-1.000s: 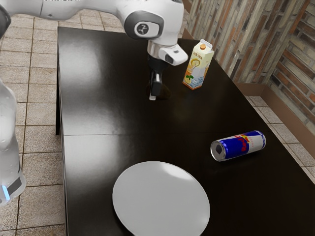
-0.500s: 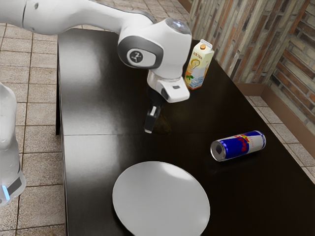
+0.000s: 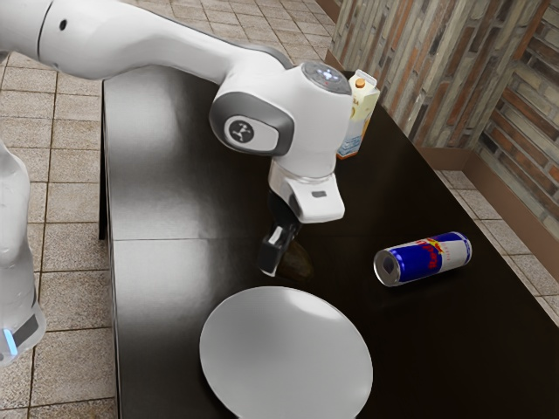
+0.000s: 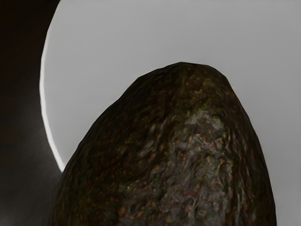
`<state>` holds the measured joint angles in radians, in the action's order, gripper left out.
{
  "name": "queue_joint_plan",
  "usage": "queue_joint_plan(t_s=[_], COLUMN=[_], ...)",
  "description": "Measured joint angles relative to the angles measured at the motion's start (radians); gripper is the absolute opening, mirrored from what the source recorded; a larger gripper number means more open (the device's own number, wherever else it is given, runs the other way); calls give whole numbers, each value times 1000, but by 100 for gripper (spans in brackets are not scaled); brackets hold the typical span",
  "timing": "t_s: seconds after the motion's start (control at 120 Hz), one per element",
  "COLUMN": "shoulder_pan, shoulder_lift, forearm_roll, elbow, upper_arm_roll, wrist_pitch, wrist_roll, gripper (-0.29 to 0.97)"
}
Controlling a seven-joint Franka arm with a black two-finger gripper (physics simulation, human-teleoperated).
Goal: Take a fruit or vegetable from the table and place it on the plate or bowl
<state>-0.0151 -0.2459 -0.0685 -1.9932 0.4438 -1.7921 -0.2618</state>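
Avocado axis: in the wrist view the avocado (image 4: 174, 160) runs lengthwise out from the hand, and its narrower, rounded end points over the plate (image 4: 141, 42).
Axis in the exterior view: the avocado (image 3: 299, 258) is a small dark shape there, and I cannot tell which way it points.
Avocado look: the skin is very dark brown, nearly black, rough and pebbled, with small reddish and greenish flecks and a dull grey shine on one side.
Avocado place: it hangs in the gripper (image 3: 284, 249), above the black table (image 3: 175, 175), just past the far rim of the plate (image 3: 286, 353).
Gripper: it is clamped on the avocado. One black finger shows against its side, the other is behind the fruit.
Plate: white, round and flat, at the near edge of the table.
Can (image 3: 423, 258): blue and silver, lying on its side, toward the exterior view's right.
Carton (image 3: 358, 118): upright at the far side, partly behind the arm.
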Motion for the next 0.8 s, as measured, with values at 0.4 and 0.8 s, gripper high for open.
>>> queue_joint_plan(t_s=[0.4, 0.8], shoulder_pan=[-55, -395], shoulder_lift=[17, 185], forearm_roll=[-5, 34], elbow=[124, 499], upper_arm_roll=[-12, -76], wrist_pitch=[-15, 194], wrist_roll=[0, 117], gripper=[66, 68])
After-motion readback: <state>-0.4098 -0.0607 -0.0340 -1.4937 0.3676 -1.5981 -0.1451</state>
